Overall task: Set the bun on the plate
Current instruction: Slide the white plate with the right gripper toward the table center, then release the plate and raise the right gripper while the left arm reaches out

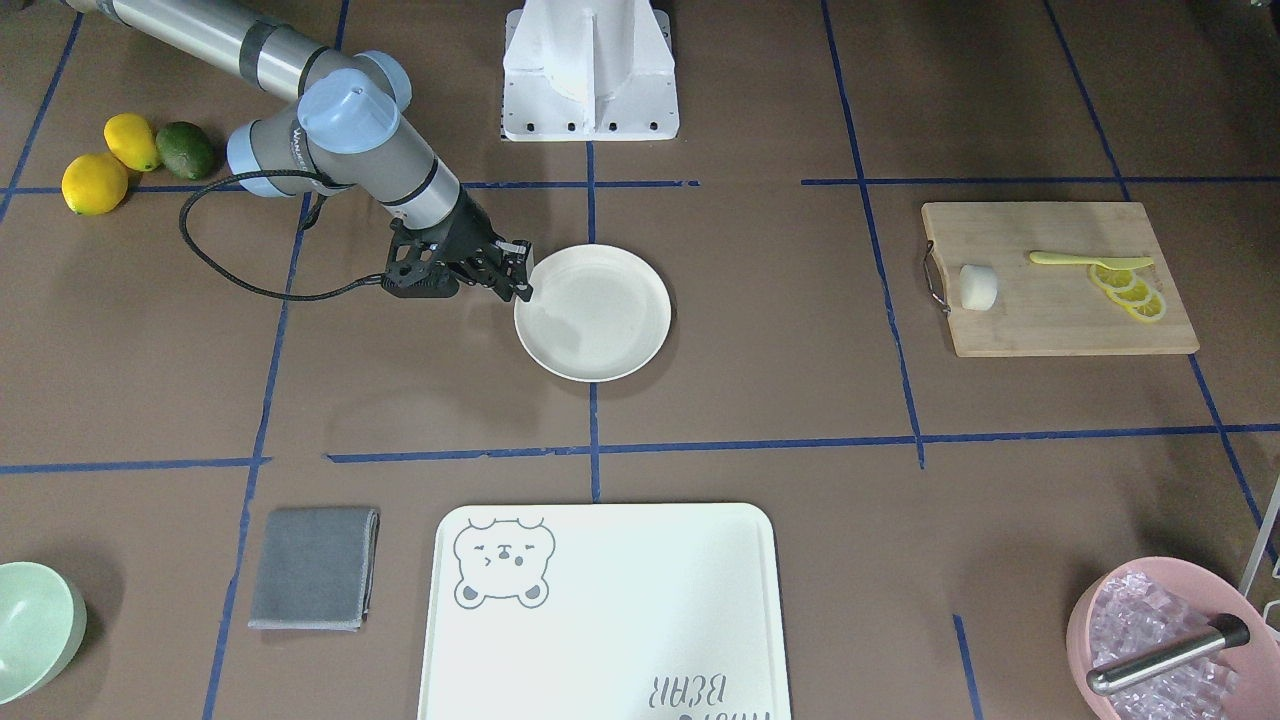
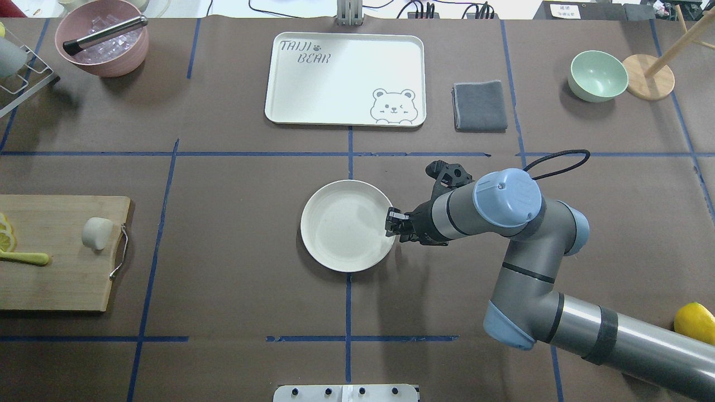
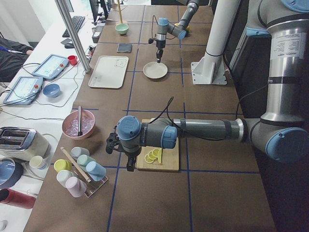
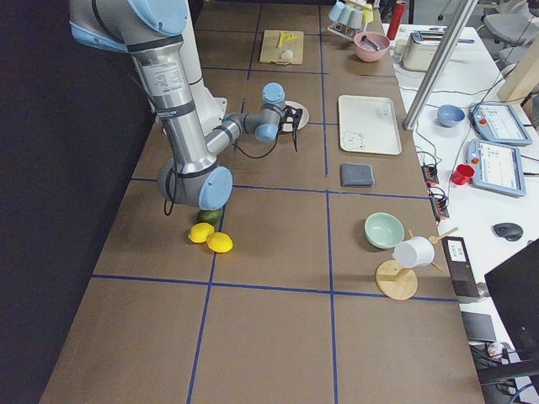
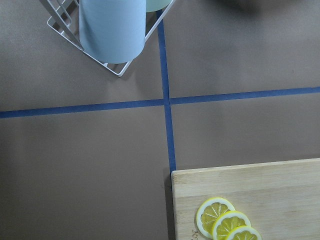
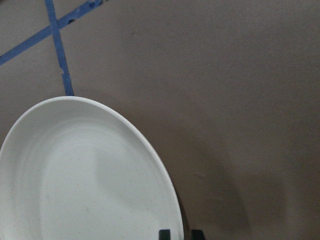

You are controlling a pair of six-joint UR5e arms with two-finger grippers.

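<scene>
The bun (image 1: 979,287) at frame right looks soft, light: I'd pinch its rounded sides gently. My right gripper (image 1: 520,275) straddles the plate (image 1: 610,330) rim; clenched or not, I cannot tell.

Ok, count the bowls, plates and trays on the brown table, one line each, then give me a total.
Bowls: 2, the pale green bowl and the pink bowl
Plates: 1, the plate
Trays: 1, the tray
Total: 4
</scene>
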